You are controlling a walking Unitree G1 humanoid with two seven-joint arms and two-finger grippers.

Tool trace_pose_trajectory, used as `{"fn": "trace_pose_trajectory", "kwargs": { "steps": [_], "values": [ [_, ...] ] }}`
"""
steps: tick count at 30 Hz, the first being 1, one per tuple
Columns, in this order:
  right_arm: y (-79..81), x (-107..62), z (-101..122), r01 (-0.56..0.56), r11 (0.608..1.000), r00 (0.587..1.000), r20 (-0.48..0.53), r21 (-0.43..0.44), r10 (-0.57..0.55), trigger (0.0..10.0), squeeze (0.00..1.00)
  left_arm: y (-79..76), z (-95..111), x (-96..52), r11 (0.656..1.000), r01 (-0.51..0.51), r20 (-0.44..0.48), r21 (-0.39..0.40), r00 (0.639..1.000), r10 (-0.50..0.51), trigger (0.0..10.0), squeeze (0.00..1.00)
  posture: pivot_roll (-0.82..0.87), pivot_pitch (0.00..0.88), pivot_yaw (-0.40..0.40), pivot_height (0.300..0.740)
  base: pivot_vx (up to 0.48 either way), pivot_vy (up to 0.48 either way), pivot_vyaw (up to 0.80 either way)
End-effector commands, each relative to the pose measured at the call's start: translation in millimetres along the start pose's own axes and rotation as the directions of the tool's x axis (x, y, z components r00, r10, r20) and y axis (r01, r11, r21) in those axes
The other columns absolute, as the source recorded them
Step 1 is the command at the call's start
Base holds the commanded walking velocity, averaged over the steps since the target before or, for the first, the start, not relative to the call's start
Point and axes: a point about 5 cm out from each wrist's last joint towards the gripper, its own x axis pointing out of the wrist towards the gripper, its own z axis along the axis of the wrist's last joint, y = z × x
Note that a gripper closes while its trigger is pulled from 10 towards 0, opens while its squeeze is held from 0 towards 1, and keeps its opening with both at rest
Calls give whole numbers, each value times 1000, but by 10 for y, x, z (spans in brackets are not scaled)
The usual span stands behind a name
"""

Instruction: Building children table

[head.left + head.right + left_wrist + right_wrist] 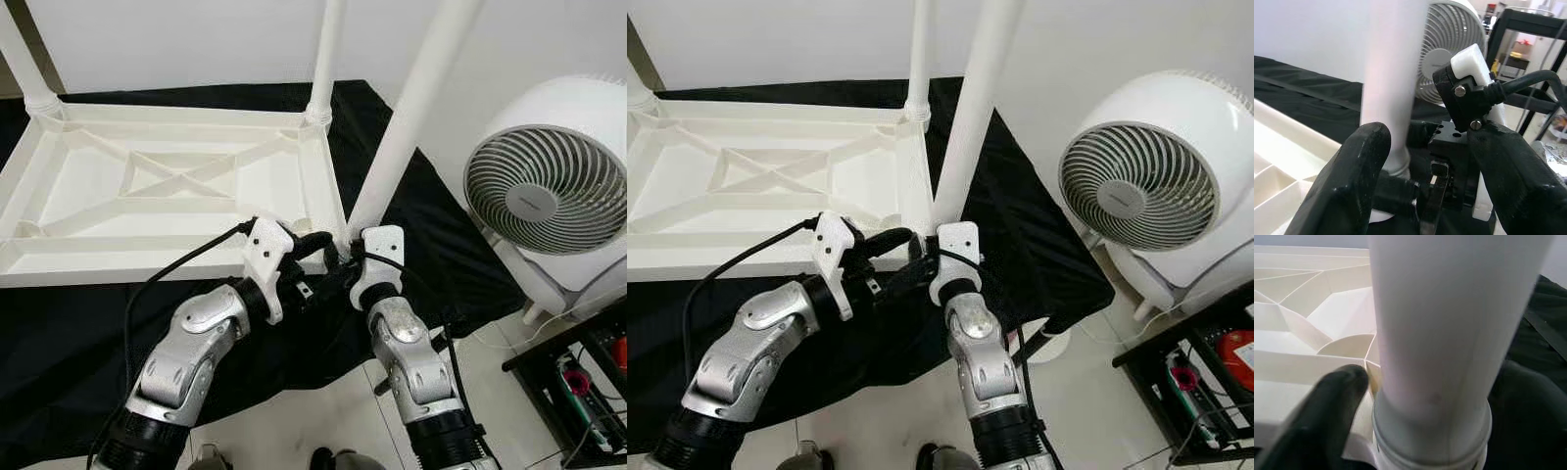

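Observation:
The white children's table (39,264) lies upside down on a black cloth (441,235), its ribbed underside facing up. A white table leg (411,108) stands in the near right corner socket. Two more legs stand at the far right corner (326,49) and the far left corner (20,54). My right gripper (1432,377) is open around the base of the near leg (1449,323), one black finger on each side. My left gripper (315,262) reaches in from the left, open, its fingers (1356,166) beside the same leg base and the right gripper's mount.
A white round fan (554,186) stands on the floor to the right, close to the leg. A black shelf (578,382) with small items sits at the lower right. White floor tiles (323,411) lie in front of the cloth. A white wall rises behind.

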Motion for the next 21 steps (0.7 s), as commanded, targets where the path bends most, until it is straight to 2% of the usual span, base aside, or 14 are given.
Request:
{"fn": "trace_pose_trajectory", "kwargs": {
  "steps": [1, 7, 8, 11, 14, 15, 16, 17, 19, 21],
  "values": [
    [-52, -67, -136, -15, 1000, 999, -44, 21, 16, 10000, 1000, 0, 38, 47, 1000, -3, 25, 18, 1000, 2, 10000, 0, 58, 44, -73, 740, 0, 0, 0],
    [-204, -111, -75, -114, 993, 994, 1, 24, 114, 10000, 1000, -23, 20, 43, 1000, 8, 17, 17, 1000, -8, 10000, 0, 67, 42, -71, 740, 0, 0, 0],
    [-251, -121, -60, -138, 990, 990, 8, 20, 138, 10000, 0, -23, 11, 36, 1000, 8, 12, 17, 1000, -8, 10000, 0, 70, 42, -71, 740, 0, 0, 0],
    [-302, -137, -43, -183, 983, 983, 8, 13, 183, 10000, 0, -21, 3, 27, 1000, 7, 8, 18, 1000, -7, 10000, 0, 75, 43, -70, 740, 0, 0, 0],
    [-554, -113, 24, -255, 967, 967, -5, 20, 256, 10000, 0, 11, -8, 21, 1000, -8, 1, 28, 1000, 8, 10000, 0, 91, 47, -78, 740, 0, 0, 0],
    [-554, -113, 24, -255, 967, 967, -5, 20, 256, 10000, 0, 11, -8, 21, 1000, -8, 1, 28, 1000, 8, 10000, 0, 91, 47, -78, 740, 0, 0, 0],
    [-652, -67, 62, -274, 962, 962, -1, -11, 274, 10000, 0, 23, 4, 16, 999, -14, 4, 32, 1000, 14, 10000, 0, 95, 49, -81, 740, 0, 0, 0],
    [-652, -67, 62, -274, 962, 962, -1, -11, 274, 10000, 0, 23, 4, 16, 999, -14, 4, 32, 1000, 14, 10000, 0, 95, 49, -81, 740, 0, 0, 0],
    [-752, -7, 82, -292, 956, 956, -1, -35, 292, 10000, 0, 41, 17, -11, 999, -26, 5, 38, 1000, 26, 10000, 0, 103, 52, -85, 740, 0, 0, 0],
    [-765, 1, 91, -294, 955, 956, 6, -39, 295, 10000, 0, 44, 19, -16, 999, -27, 6, 36, 1000, 27, 10000, 0, 103, 52, -85, 740, 0, 0, 0]
  ]
}}
